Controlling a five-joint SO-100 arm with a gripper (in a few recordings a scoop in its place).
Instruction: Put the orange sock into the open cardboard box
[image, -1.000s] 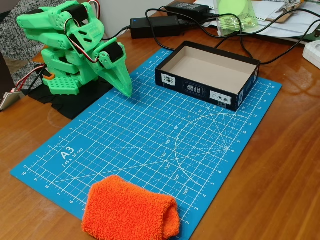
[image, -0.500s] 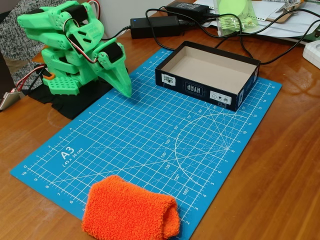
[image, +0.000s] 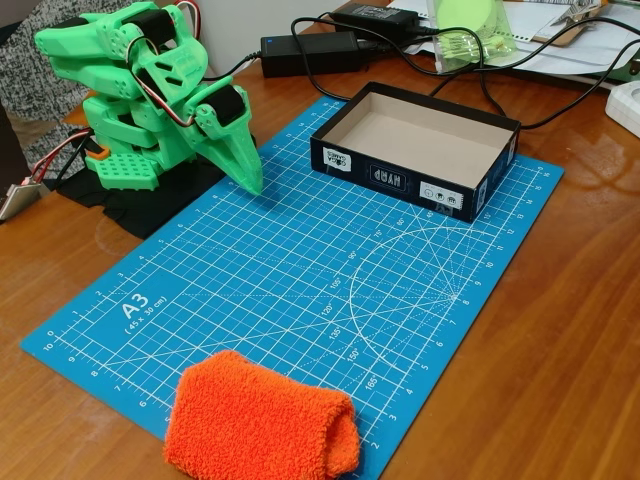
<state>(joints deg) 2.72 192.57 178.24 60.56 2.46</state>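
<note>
In the fixed view there is one green arm (image: 140, 90), folded low at the upper left, its gripper (image: 250, 180) pointing down at the left edge of one blue cutting mat (image: 300, 270). The jaws sit pressed together into a single point, holding nothing. One orange sock (image: 262, 422), a folded fluffy bundle, lies well apart from the jaws at the bottom edge of the mat, partly overhanging onto the wooden table (image: 560, 340). One open cardboard box (image: 413, 148), navy outside and tan inside, stands to the right of the jaws on the mat's far corner, near them but not touching; nothing lies in it. Two black power bricks (image: 310, 52) with cables rest behind the box.
</note>
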